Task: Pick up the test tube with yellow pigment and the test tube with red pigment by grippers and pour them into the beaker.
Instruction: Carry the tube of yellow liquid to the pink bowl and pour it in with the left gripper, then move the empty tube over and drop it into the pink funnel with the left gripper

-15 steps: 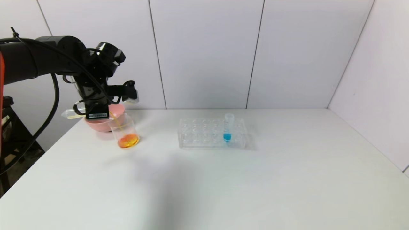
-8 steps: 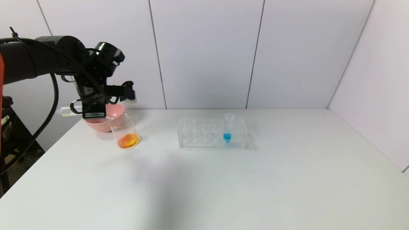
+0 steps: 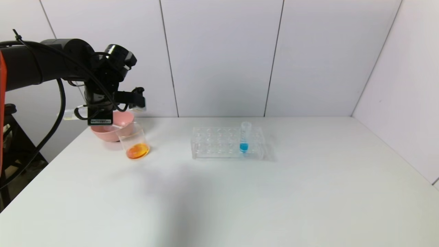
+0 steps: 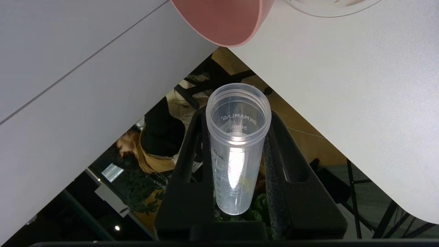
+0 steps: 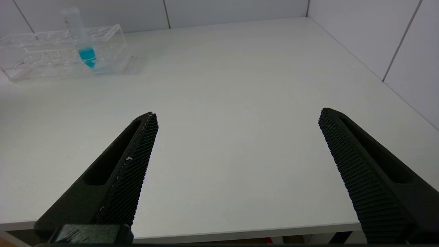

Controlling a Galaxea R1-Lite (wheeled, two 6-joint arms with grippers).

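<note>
Left gripper (image 4: 236, 144) grips the emptied yellow tube (image 4: 235, 151) near-horizontal, its mouth toward the pink bowl (image 3: 115, 125). Just below and beside it stands the beaker (image 3: 134, 140), holding orange liquid; no red tube is seen. Judgement: pouring is done, disposal is in hand. The next move calls for release over the bowl. Right gripper (image 5: 236, 164) hangs idle, jaws wide apart, over bare table (image 5: 240, 85).

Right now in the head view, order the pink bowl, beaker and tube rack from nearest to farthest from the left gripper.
1. Pink bowl, directly under the left gripper.
2. Beaker, just right of the bowl.
3. Tube rack, mid-table, holding the blue tube.
</note>
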